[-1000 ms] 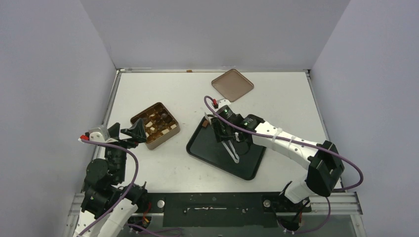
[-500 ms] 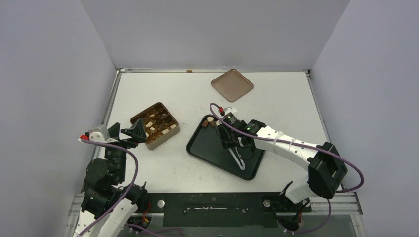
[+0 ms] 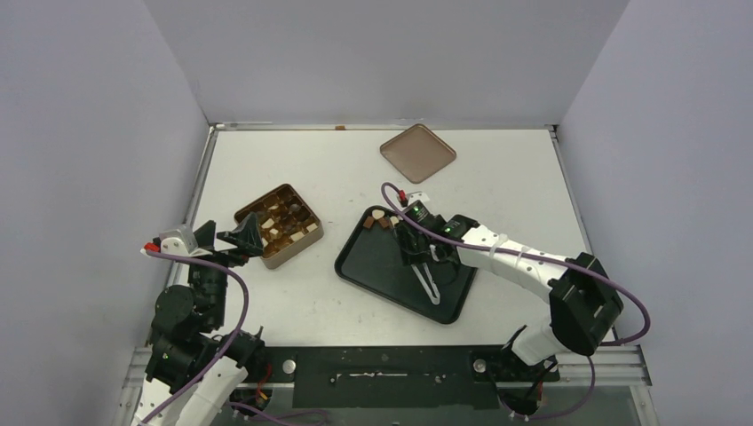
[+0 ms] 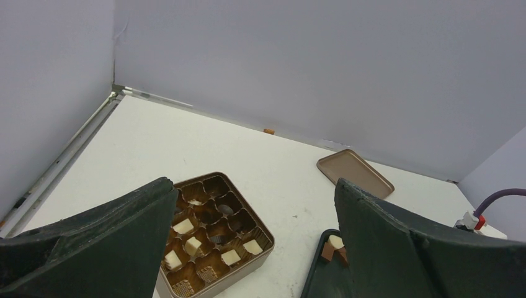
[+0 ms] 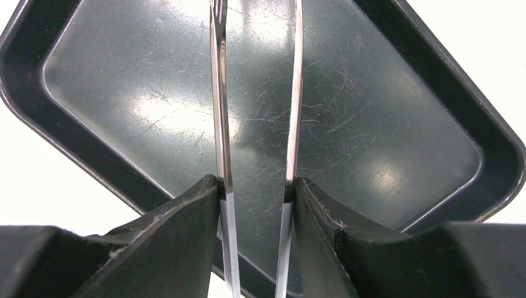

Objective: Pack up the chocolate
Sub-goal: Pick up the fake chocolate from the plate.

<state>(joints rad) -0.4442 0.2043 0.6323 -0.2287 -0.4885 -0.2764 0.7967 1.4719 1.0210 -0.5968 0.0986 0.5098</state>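
Right wrist view showed the right gripper [image 5: 254, 189] clamped on tweezers [image 5: 217, 93], whose blades ran bare over the tray [image 5: 372, 124]; their tips were cut off by the frame edge. Over the last second that arm had slid back toward the tray's near right, uncovering a few pieces of chocolate [image 3: 382, 218] in the far corner, now behind the tweezers rather than under them. I judged that no piece had been lifted and the tool would have to swing round again. The left gripper [image 4: 251, 182] hung released and empty just beside the tin [image 3: 297, 253], unmoved. That tin held cream and dark pieces, with several cells unfilled. Farther back the lid [image 3: 417, 153] lay well apart on the table [image 3: 497, 177]. Nothing crossed the tray-to-tin path; only the left gripper crowded the tin's near-left edge.
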